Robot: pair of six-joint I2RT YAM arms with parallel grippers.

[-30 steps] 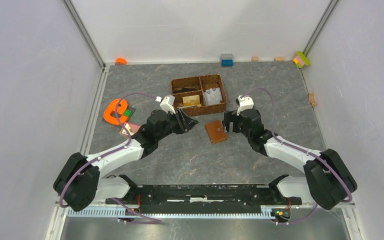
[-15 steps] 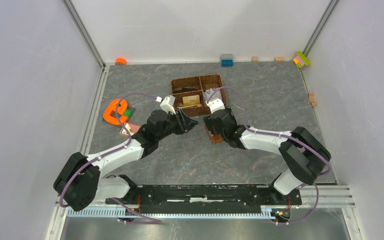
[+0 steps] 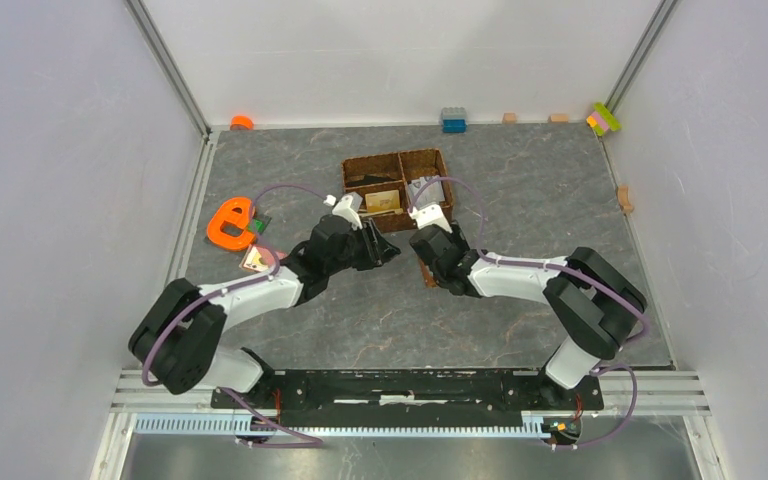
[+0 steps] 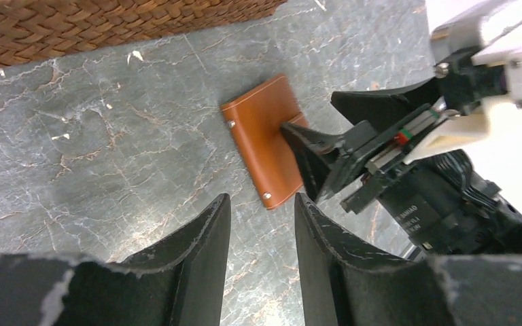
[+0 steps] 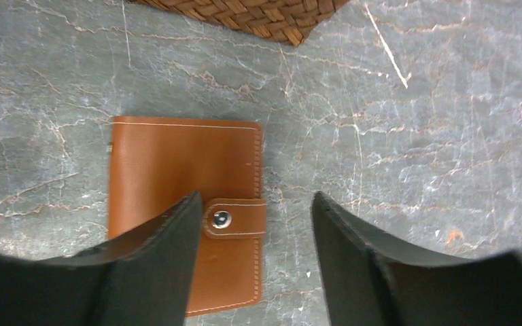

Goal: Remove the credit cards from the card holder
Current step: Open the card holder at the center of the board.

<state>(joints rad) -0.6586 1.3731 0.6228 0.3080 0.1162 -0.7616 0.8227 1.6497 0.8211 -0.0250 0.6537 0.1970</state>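
The card holder [image 5: 177,176] is a brown wallet lying flat on the table, folded and closed by a snap strap [image 5: 234,219]. My right gripper [image 5: 255,197] is open and hovers just above it, with the left finger over the wallet and the right finger past its strap edge. In the top view the right gripper [image 3: 430,262] hides most of the wallet [image 3: 426,272]. My left gripper [image 4: 262,198] is open and empty, just short of the wallet [image 4: 262,136]. A gold-tan card [image 3: 384,200] lies in the woven basket [image 3: 360,168]. Pale cards [image 3: 426,186] show in its right compartment.
An orange piece [image 3: 228,222] with a green block and a small pink item [image 3: 256,258] lie left of the left arm. A blue-grey block [image 3: 453,120], small wooden blocks and a coloured block [image 3: 603,118] sit along the back wall. A wooden block [image 3: 625,198] sits at the right edge.
My right arm has swung left and come down over the wallet, which lay uncovered a second ago. My left gripper has come down slightly. The wallet has not moved.
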